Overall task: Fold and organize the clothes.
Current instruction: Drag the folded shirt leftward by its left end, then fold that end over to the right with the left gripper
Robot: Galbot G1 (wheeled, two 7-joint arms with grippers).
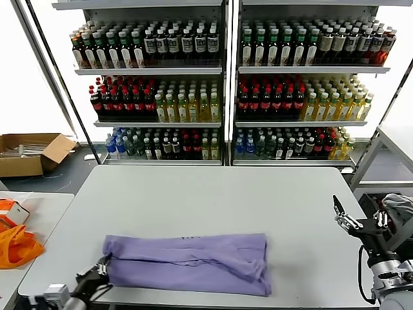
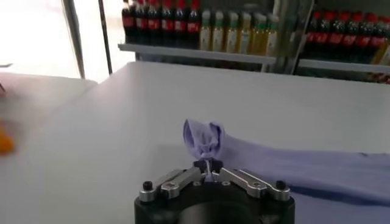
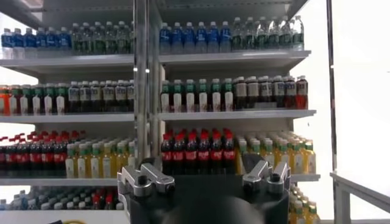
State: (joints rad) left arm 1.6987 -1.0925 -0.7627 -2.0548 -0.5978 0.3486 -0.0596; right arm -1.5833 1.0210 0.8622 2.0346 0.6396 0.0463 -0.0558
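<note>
The left tool (image 2: 209,165) is clamped on the T-shirt (image 1: 193,261) corner near the worktop (image 1: 213,194) front-left edge, ready to fold; the right tool (image 1: 345,219) waits, fingers apart, beyond the right edge.

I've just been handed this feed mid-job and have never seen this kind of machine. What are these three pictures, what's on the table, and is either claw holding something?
It is a two-armed robot facing a grey table, with drink shelves behind. The wide picture comes from its head, looking down; the other two come from cameras on each wrist. A partly folded lavender T-shirt lies along the table's near edge. The left gripper is shut on the shirt's left end, bunching the fabric, as the left wrist view shows. The right gripper waits open at the table's right edge, holding nothing; its camera sees only the shelves. Orange fabric lies on a side table at the left.
</note>
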